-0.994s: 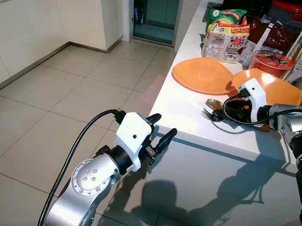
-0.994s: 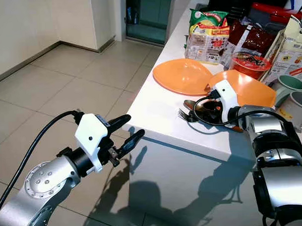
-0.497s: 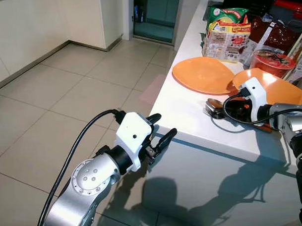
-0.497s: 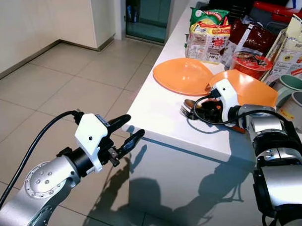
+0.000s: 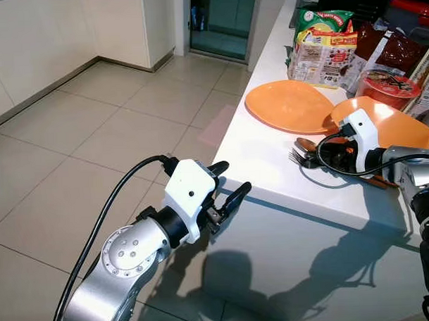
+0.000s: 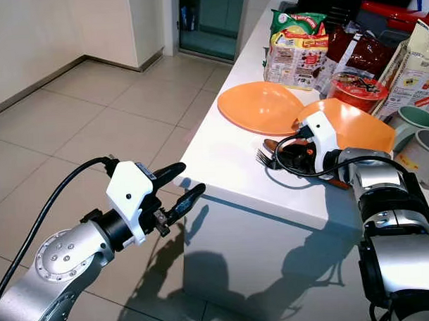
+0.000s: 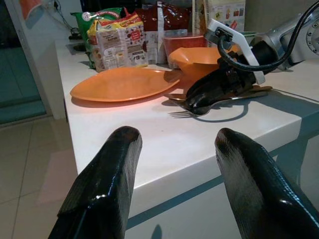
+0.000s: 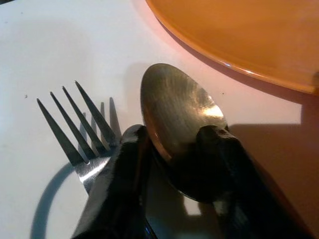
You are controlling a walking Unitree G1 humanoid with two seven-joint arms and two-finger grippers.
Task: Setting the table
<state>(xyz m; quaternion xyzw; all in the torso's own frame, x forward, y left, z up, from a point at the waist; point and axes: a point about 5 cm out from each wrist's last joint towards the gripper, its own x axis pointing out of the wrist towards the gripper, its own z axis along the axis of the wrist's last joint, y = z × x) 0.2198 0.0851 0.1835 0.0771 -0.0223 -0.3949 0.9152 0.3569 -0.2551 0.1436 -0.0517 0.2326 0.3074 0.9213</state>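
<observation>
Early stage | right gripper (image 5: 314, 155) jaws around steel spoon (image 8: 179, 119) next to steel fork (image 8: 79, 134) on white surface (image 5: 264, 166) beside flat orange plate (image 5: 286, 105) | left gripper (image 5: 228, 185) jaws apart, idle | cutlery not yet laid out.

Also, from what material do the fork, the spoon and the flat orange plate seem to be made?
The fork looks like polished steel: its tines are silvery and shiny. The spoon seems metal too, with a bright glint on its bowl, though it looks more golden or brownish. The flat orange plate is probably plastic or melamine: one even, opaque colour with a soft sheen. Ceramic cannot be excluded.
</observation>
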